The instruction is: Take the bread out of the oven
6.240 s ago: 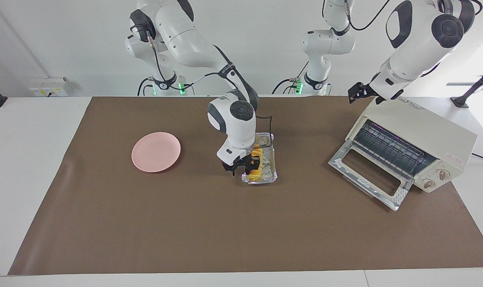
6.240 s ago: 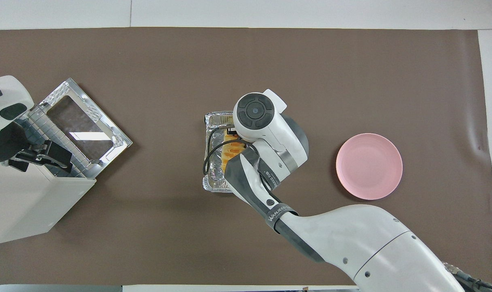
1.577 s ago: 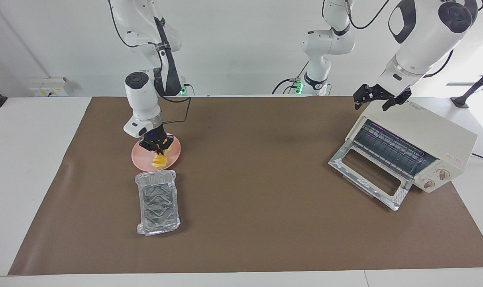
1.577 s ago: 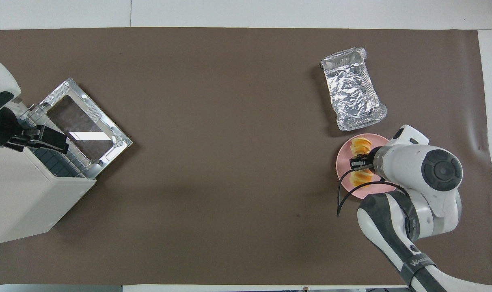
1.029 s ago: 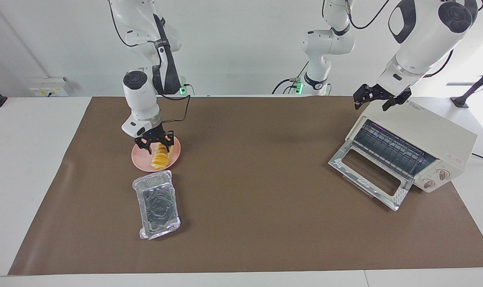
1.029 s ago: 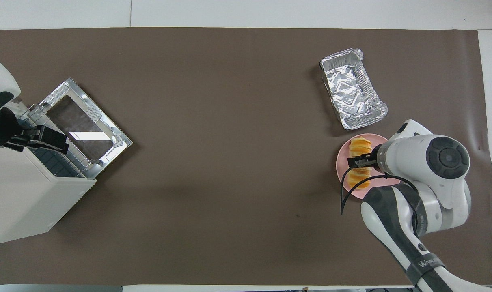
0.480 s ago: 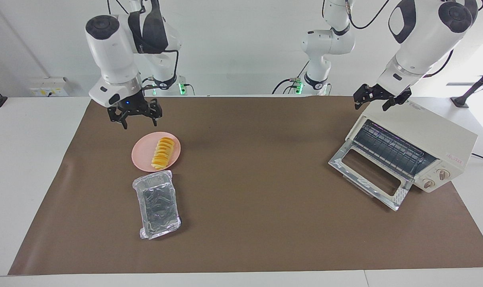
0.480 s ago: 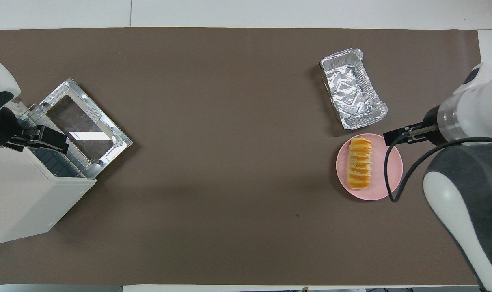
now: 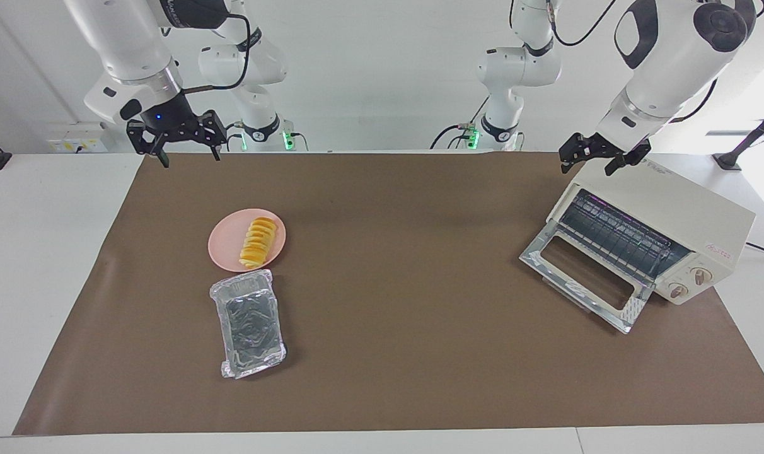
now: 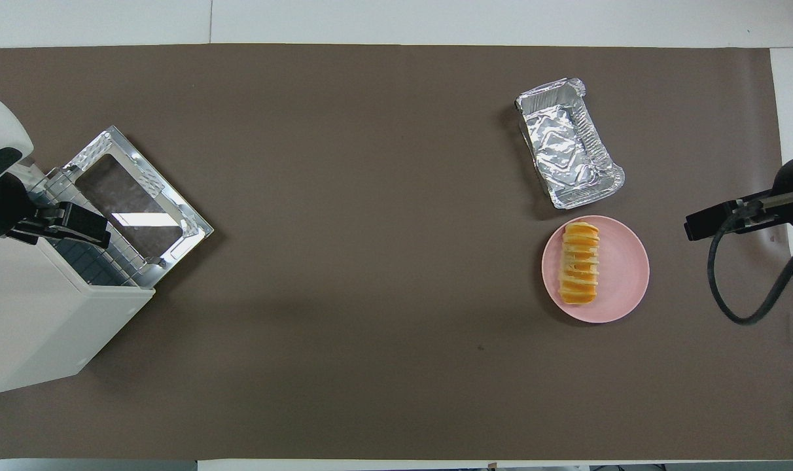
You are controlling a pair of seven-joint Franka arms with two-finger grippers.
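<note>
Bread [image 9: 258, 242] is lying on the pink plate [image 9: 221, 249], out of the oven [image 9: 672, 208] and well apart from it. In the facing view it is sitting at about middle height, toward the right arm's end of the desk [image 9: 420, 315]. Its long side is running up and down the frame, leaning a little.

The right tool [image 9: 190, 154] is hanging high in the upper part of that view, over the edge of the brown mat nearest the robots. Its two fingers are standing wide apart and are holding nothing. From this tool, the bread is lying lower in the frame and a bit toward the middle. This arm is the nearer one to the bread.

The left tool [image 9: 587, 165] is waiting over the top of the oven, near its upper corner, with its fingers apart and nothing in them.

The oven door [image 9: 580, 274] is hanging down open, and only the wire rack is showing inside. The foil tray [image 9: 248, 318] is lying just below the plate in the frame, nearly touching it, and nothing is sitting in it.

The job is looking done, I think. Maybe only closing the door is waiting.
</note>
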